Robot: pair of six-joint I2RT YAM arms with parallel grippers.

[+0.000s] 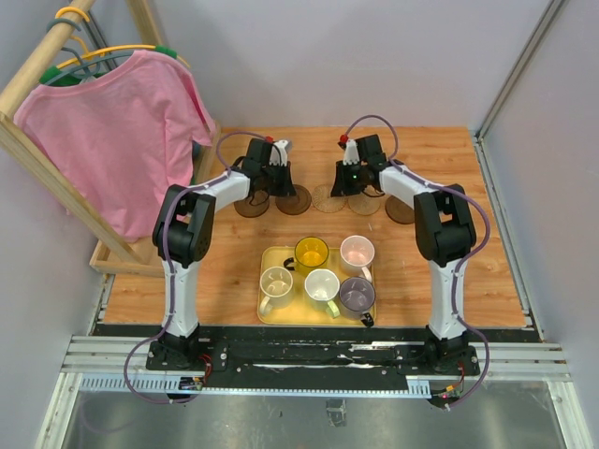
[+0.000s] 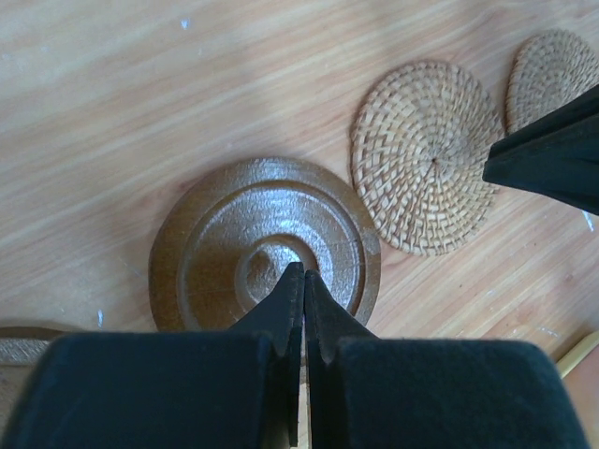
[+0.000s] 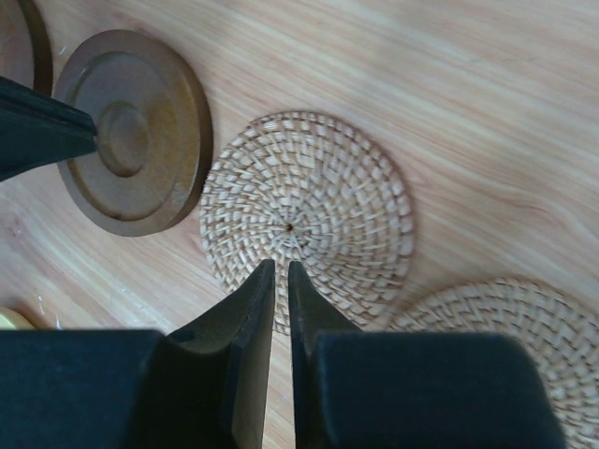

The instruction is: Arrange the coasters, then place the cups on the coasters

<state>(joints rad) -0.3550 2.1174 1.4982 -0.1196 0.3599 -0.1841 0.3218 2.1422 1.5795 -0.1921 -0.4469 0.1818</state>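
Five coasters lie in a row across the table: dark brown (image 1: 251, 206), dark brown (image 1: 293, 199), tan woven (image 1: 328, 198), tan woven (image 1: 365, 201), dark brown (image 1: 401, 210). My left gripper (image 2: 303, 271) is shut, with its tips over the centre of a dark brown coaster (image 2: 265, 245). My right gripper (image 3: 282, 267) is all but shut, a thin slit between the jaws and nothing in it, its tips over the near part of a tan coaster (image 3: 307, 210). The cups stand on the yellow tray (image 1: 267, 313): beige (image 1: 276, 281), yellow (image 1: 311, 251), pink (image 1: 357, 251), white (image 1: 321, 283), grey-purple (image 1: 357, 294).
The two grippers (image 1: 271, 180) (image 1: 351, 180) work close together; each one's finger shows in the other's wrist view. A wooden rack holding a pink shirt (image 1: 112, 131) stands at the left. Grey walls close off the back and right sides.
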